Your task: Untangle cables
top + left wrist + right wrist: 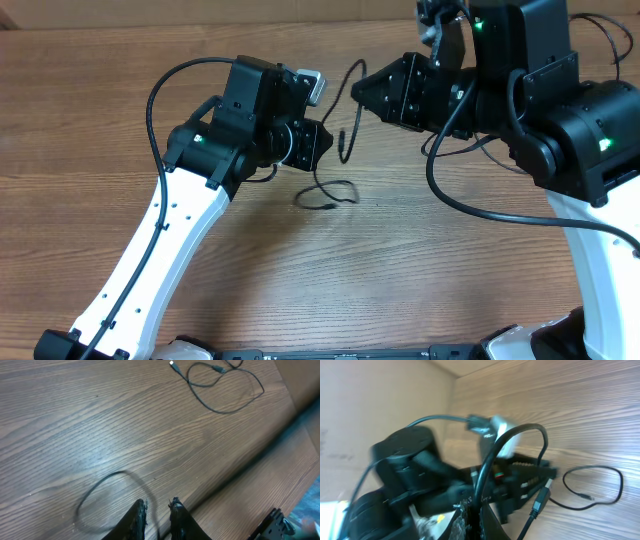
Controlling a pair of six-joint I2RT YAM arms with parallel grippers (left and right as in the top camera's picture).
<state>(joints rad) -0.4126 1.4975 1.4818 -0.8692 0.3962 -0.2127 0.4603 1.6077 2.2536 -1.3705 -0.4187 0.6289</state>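
**Fig.** Two arms over a wood table (120, 110).

**(a) Overhead.**
- Right gripper (355, 92) is at upper centre, tips pointing left.
- Left gripper (328, 143) sits just below & left of it, tips pointing right. The two are near but apart.
- Hanging cord (356, 120), thin & black, arcs up from the right gripper, then drops past the left gripper's tips.
- Looped cord (352, 192) hangs in the air just below the left gripper, approx. centre of frame. One strand rises toward that gripper.

**(b) Right wrist.**
- The right gripper's jaws, at bottom centre, are clenched on the hanging cord.
- The cord climbs from them, bends over at upper centre & runs down to the left gripper's fingers.
- A plug dangles clear of the table in front of the left gripper's black body.
- The looped cord shows at the right edge, hanging above the wood.

**(c) Left wrist.**
- Fingers (141, 515) at bottom centre stand a narrow gap apart.
- The looped cord makes an oval at lower left & runs into that gap. Pinched or loose: cannot tell.
- Third cord (227, 411) lies in a slack loop at top right w/ two plug ends, well apart from the fingers.
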